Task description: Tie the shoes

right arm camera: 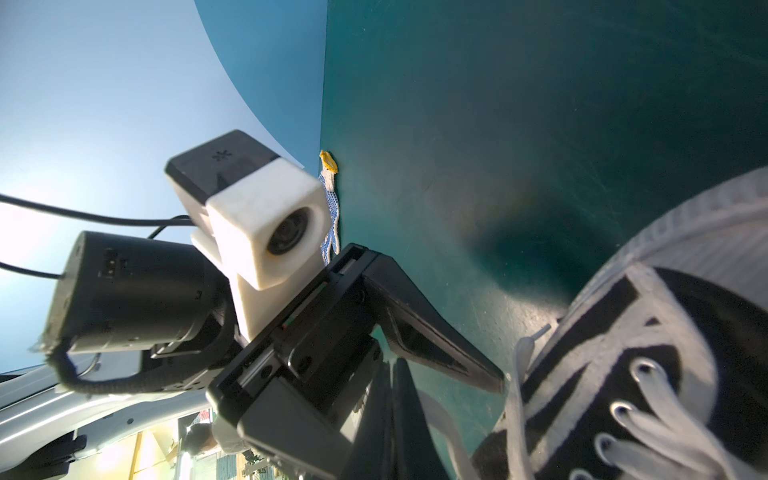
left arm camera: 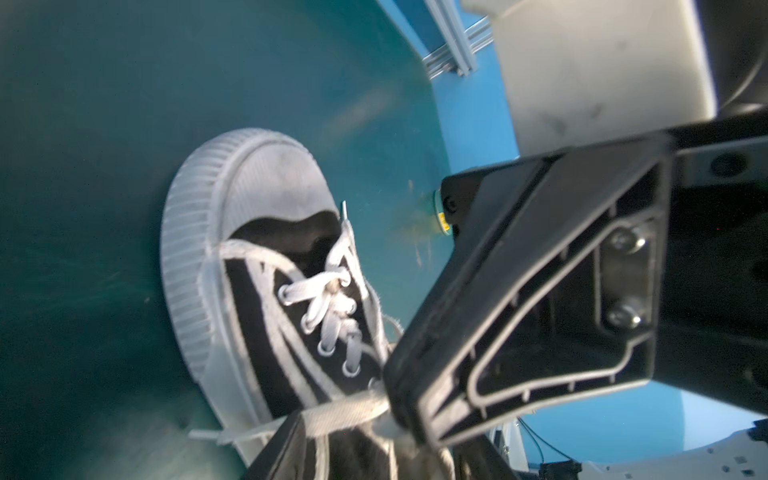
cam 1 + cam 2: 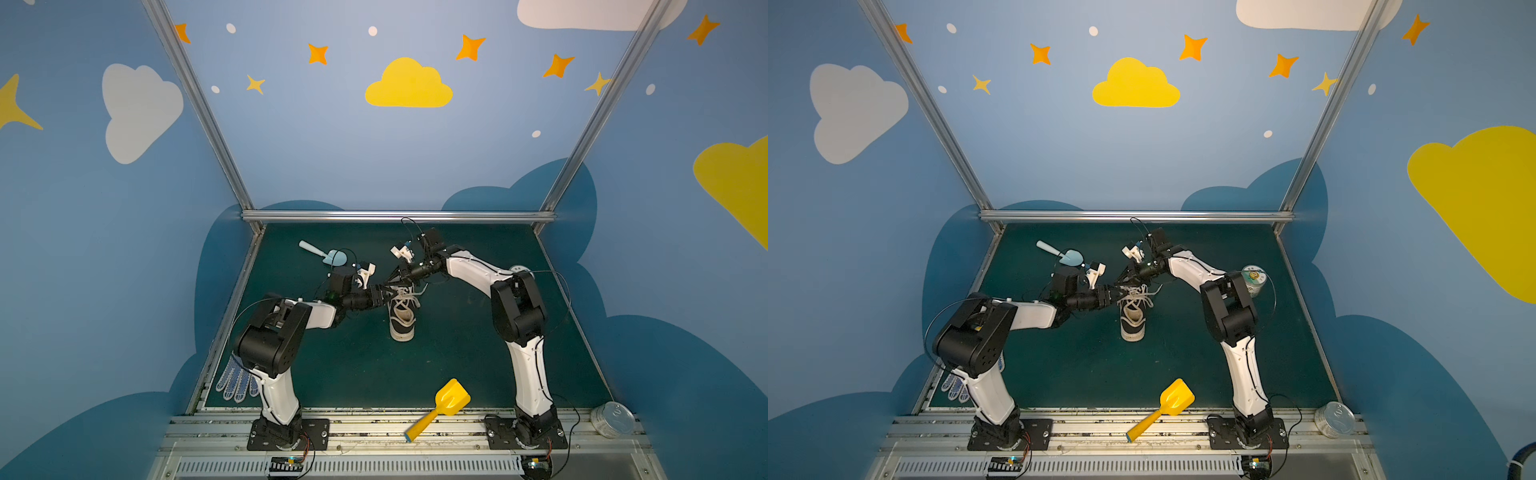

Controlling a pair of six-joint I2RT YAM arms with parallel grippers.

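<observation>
A small black canvas shoe (image 3: 402,320) (image 3: 1133,322) with a white sole stands mid-table in both top views, its cream laces (image 3: 406,297) loose over the tongue. Both grippers meet at its far end. My left gripper (image 3: 384,294) (image 2: 382,440) reaches in from the left. Its fingers stand apart, with a flat lace (image 2: 345,415) lying across the gap. My right gripper (image 3: 394,277) (image 1: 392,365) comes from the right with its fingers pressed together. In the left wrist view its tip (image 2: 401,409) pinches the end of that lace. The white toe cap (image 2: 249,187) shows there too.
On the green mat, a yellow scoop (image 3: 451,399) lies near the front rail and a light blue trowel (image 3: 328,254) at the back left. A blue-dotted glove (image 3: 237,380) lies beside the left arm's base. A clear jar (image 3: 613,417) sits front right, and a green-labelled tub (image 3: 1253,279) behind the right arm.
</observation>
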